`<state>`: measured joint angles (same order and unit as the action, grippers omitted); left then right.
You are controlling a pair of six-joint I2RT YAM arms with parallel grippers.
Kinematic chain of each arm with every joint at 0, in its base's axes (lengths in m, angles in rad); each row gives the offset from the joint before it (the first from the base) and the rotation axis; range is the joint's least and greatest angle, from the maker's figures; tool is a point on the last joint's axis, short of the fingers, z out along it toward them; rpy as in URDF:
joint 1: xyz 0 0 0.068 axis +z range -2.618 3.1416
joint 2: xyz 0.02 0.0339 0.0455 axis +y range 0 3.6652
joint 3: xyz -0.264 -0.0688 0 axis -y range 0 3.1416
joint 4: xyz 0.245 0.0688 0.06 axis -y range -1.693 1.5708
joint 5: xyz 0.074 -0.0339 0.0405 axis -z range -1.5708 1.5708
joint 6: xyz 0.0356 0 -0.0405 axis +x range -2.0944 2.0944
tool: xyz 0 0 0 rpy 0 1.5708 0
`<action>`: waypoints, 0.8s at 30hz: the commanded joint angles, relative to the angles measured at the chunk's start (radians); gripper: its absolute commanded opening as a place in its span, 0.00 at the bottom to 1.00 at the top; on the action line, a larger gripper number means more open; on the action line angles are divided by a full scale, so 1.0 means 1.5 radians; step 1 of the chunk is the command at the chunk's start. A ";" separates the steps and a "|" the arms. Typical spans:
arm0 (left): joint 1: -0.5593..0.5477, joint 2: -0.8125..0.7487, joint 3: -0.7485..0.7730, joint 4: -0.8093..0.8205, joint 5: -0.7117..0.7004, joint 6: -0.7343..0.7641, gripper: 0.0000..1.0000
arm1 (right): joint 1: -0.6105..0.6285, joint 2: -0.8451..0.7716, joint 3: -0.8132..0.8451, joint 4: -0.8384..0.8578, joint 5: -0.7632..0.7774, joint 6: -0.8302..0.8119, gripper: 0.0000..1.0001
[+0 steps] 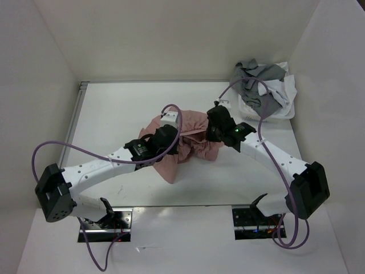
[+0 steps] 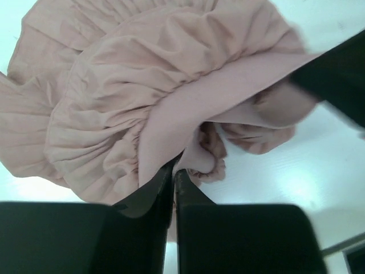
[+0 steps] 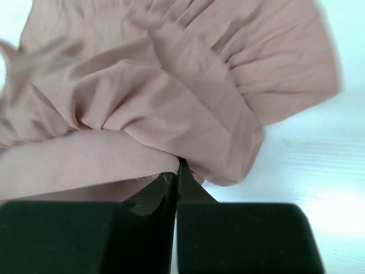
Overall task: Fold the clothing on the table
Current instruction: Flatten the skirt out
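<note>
Fingers check, left wrist cam first: left fingers (image 2: 169,181) nipped almost together on a smooth flat edge of the dusty-pink gathered fabric garment (image 2: 142,74), with the rest bunched in ruffles on the flat white bench (image 2: 274,182). Also catches a dark blurry shape (image 2: 336,74) top right, probably the other arm, can't say for sure.

Right wrist cam: right fingers (image 3: 171,188) clamped fully on a similar flat band, ruffled layers heaped above it. Shows the bite as shallow, right at the hem, which is not visible from overhead.

Top cam: can't make out either pinch from up here, arms in the way. Does show what the wrist cams miss though: both arms meeting over the garment from left and right, garment crumpled mid-bench, well apart from the heap of grey and white clothes (image 1: 262,91) in the far right corner.

For doing this step well, just guessing: hold both pinches firm, lift only enough to clear the bench, then pull apart sideways to stretch the band flat before laying it down. Go slow, since shallow bites like these could slip. Avoid dragging toward that other heap.
</note>
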<state>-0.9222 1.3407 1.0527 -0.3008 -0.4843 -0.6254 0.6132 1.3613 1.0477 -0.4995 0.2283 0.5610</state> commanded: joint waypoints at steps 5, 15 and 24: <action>0.069 0.071 -0.017 0.040 0.003 -0.014 0.39 | -0.008 -0.062 0.138 -0.073 0.175 -0.041 0.00; 0.092 0.041 -0.024 0.047 0.079 -0.038 0.67 | -0.068 -0.069 0.157 -0.073 0.133 -0.093 0.00; 0.065 -0.150 -0.173 0.228 0.225 -0.167 0.82 | -0.088 -0.042 0.159 -0.051 0.045 -0.118 0.00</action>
<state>-0.7990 1.1351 0.8310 -0.0971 -0.2157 -0.7933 0.4896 1.2823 1.2667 -0.6052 0.3660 0.4198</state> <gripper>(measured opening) 0.812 0.004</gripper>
